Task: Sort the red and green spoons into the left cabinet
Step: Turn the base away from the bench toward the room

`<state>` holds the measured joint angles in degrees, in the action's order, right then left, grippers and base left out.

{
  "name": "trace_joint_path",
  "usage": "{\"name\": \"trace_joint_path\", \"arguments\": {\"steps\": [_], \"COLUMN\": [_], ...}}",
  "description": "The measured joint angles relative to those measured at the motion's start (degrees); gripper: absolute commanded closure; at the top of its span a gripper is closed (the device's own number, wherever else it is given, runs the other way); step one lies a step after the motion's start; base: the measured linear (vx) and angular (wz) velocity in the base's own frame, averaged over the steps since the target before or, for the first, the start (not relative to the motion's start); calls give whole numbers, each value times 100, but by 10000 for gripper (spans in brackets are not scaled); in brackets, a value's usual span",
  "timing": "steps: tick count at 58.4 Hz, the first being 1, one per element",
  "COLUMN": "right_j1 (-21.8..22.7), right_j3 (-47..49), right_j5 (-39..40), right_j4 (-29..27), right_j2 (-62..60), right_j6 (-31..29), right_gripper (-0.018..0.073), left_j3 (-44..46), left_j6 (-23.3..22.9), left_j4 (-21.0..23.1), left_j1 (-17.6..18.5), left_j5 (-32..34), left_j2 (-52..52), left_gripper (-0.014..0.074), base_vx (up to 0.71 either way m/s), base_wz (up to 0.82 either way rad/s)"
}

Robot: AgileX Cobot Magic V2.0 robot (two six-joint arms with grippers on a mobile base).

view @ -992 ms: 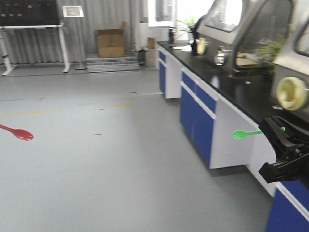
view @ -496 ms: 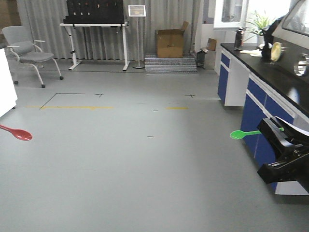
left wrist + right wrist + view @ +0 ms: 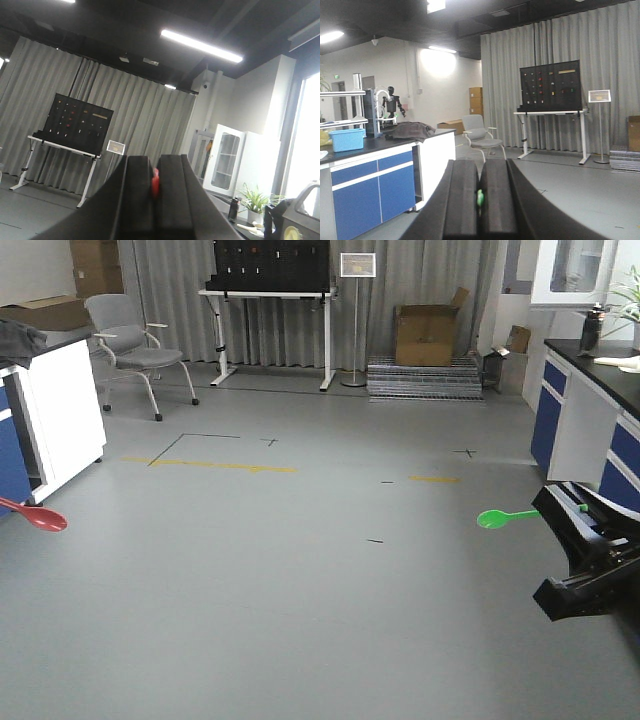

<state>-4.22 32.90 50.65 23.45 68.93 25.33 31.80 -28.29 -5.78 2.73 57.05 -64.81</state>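
The red spoon (image 3: 40,517) juts in from the left edge of the front view, bowl towards the middle, held above the floor. In the left wrist view my left gripper (image 3: 155,162) is shut on it, and a sliver of the red spoon (image 3: 155,181) shows between the black pads. The green spoon (image 3: 497,518) sticks out leftwards from my right gripper (image 3: 560,508) at the right edge. The right wrist view shows that right gripper (image 3: 480,165) shut on the green spoon (image 3: 480,198). The left cabinet is in view.
Open grey floor lies ahead. A white and blue bench unit (image 3: 60,410) stands at the left, with a grey chair (image 3: 130,335) behind it. At the back are a standing desk (image 3: 265,295) and a cardboard box (image 3: 430,335). A blue-fronted counter (image 3: 600,430) lines the right.
The whole front view has swung left: the right-hand counter slid towards the frame edge while the chair and left bench unit came in. Both spoons and the right gripper keep their place in frame.
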Motion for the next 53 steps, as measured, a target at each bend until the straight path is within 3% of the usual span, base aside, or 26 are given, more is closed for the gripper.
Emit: {"name": "trace_joint_path", "arguments": {"steps": [53], "right_j1": [0], "right_j3": [0], "right_j5": [0], "right_j4": [0], "right_j2": [0], "right_j6": [0], "right_gripper": [479], "left_j3": [0], "left_j6": [0], "left_j4": [0], "left_j1": [0], "left_j5": [0], "left_j2": [0], "left_gripper": [540], "base_vx": [36], "base_wz": [1]}}
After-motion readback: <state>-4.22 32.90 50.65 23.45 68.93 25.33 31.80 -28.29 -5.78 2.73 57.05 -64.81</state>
